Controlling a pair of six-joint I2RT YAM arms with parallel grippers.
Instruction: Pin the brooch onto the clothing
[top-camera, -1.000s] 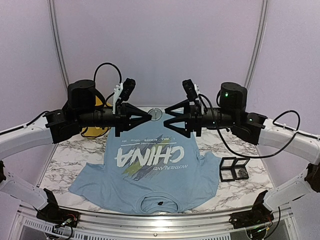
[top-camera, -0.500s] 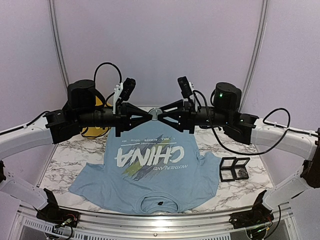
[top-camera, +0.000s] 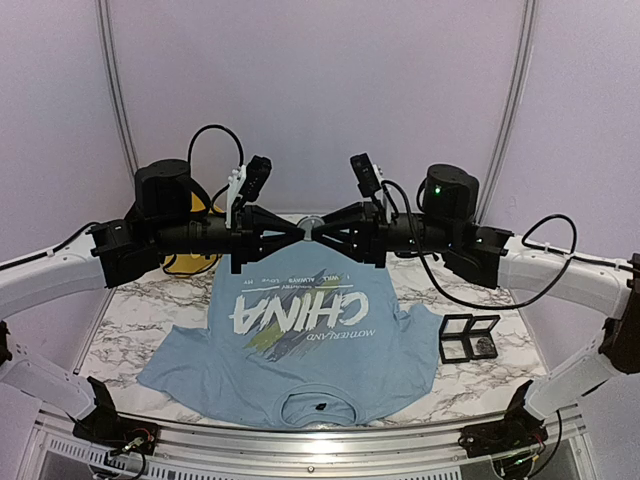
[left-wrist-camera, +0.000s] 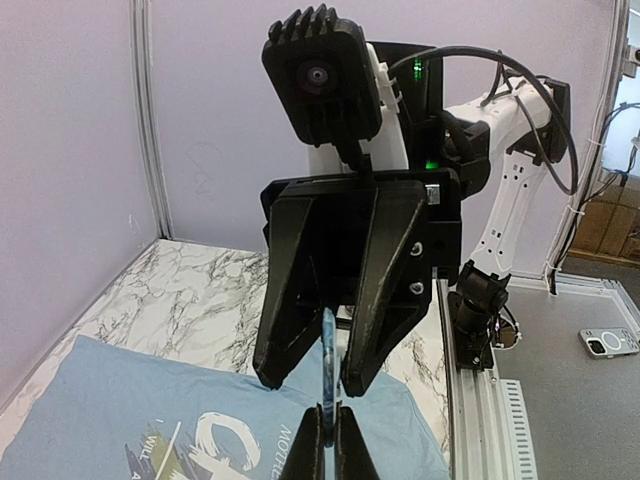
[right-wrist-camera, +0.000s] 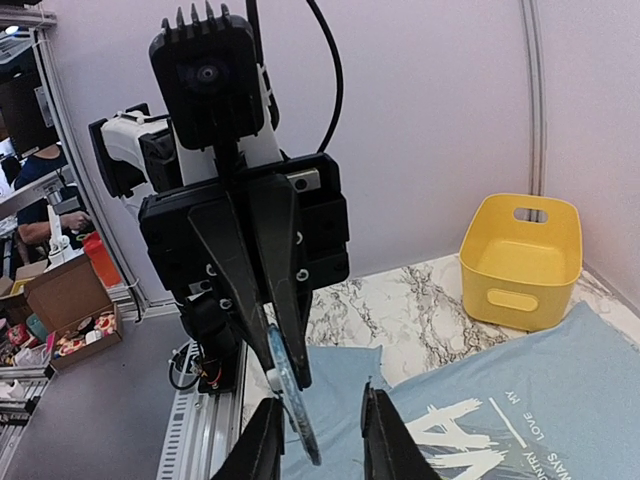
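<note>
Noting both arms raised level over the marble table (top-camera: 130, 310), wrists turned toward each other, fingertips meeting above the far end of the shirt. Left gripper (top-camera: 301, 229): clenched on the brooch (left-wrist-camera: 328, 365), a thin round disc seen edge-on from the left wrist, pinched at its lower rim between the two closed fingers (left-wrist-camera: 345, 450). Right gripper (top-camera: 322, 228): closing, jaws part open, one finger on each side of the disc; from the right wrist, disc nearer the finger on the picture's left, contact there impossible to judge. Brooch well above the fabric, not touching it. Light blue T-shirt (top-camera: 300, 350) spread flat on the table, collar toward the arm bases, white "CHINA" lettering and yellow-green streaks facing up, small dark mark just inside the neckline. Yellow bin (right-wrist-camera: 520, 260) at the far left of the table just beside the shirt's hem corner, mostly hidden behind the left arm from above. Open black case (top-camera: 468, 337) on the marble just right of the shirt's sleeve.
</note>
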